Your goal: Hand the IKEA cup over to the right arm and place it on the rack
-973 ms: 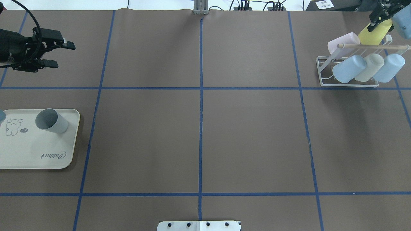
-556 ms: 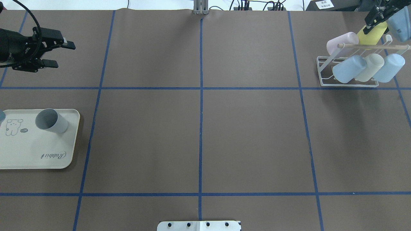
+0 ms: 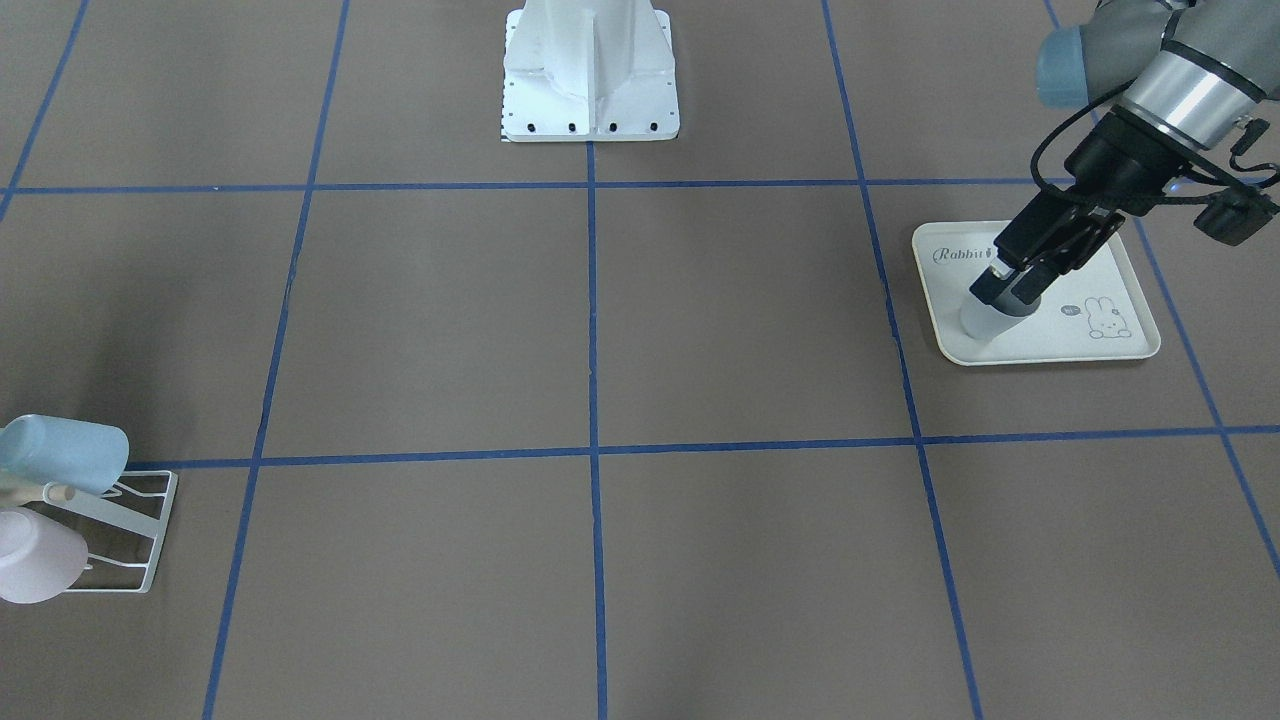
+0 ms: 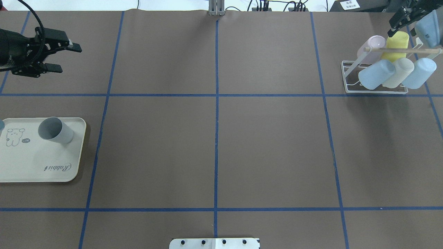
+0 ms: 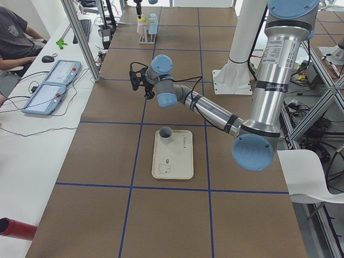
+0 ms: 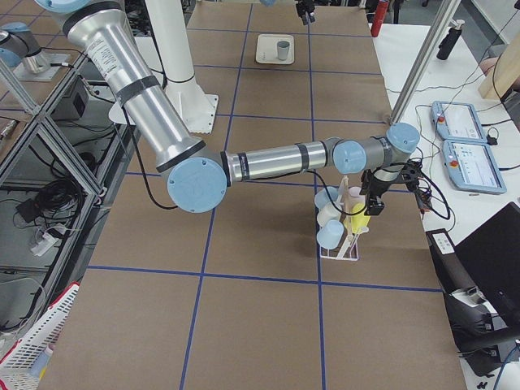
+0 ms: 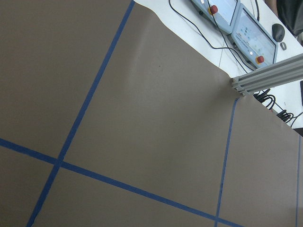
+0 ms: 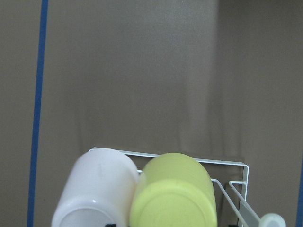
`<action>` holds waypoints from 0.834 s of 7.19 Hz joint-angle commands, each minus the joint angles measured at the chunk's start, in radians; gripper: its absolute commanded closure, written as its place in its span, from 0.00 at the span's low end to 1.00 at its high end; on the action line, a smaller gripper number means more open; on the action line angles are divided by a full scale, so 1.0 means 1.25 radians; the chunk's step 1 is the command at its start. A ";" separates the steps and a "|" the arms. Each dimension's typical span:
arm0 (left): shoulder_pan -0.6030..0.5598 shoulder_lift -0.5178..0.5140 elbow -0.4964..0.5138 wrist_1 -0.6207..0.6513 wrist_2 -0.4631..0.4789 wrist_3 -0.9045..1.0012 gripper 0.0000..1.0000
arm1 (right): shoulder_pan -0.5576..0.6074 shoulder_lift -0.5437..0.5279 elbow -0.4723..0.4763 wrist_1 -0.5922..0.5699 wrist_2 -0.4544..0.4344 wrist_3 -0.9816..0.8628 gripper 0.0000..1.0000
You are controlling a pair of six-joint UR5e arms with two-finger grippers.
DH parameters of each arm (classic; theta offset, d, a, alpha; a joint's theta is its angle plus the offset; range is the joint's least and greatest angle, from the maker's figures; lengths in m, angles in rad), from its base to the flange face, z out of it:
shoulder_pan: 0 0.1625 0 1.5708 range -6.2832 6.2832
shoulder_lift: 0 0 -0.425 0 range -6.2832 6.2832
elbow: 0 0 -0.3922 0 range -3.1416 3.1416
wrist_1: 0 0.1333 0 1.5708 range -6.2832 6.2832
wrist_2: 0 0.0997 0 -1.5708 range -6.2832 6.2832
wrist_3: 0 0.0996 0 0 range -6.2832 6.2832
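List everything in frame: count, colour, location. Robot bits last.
rack: 1, white wire with a wooden dowel, far right of the table in the overhead view
pink cup: 1, on the rack, back row
yellow cup: 1, on the rack, beside the pink cup
blue cups: 2, light blue, rack front row, outer spots
cream cup: 1, rack front row, middle
tray: 1, cream, rabbit print, left edge
grey cup: 1, upright on the tray
mat: 1, brown, blue tape grid
pendants: 2, side bench
person: 1, seated at the bench
left gripper: black, open, empty, far left
right gripper: black, at the yellow cup's top, opening
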 commanded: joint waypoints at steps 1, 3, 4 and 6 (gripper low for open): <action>0.000 0.002 -0.001 0.001 0.000 0.001 0.00 | 0.001 0.003 -0.001 0.015 0.001 0.004 0.01; -0.035 0.008 -0.003 0.081 -0.011 0.159 0.00 | 0.006 0.004 0.048 0.015 0.004 0.028 0.01; -0.076 0.033 -0.019 0.173 -0.025 0.309 0.00 | 0.007 -0.009 0.084 0.015 0.006 0.036 0.01; -0.126 0.106 -0.020 0.241 -0.023 0.545 0.00 | 0.007 -0.048 0.156 0.015 0.007 0.042 0.01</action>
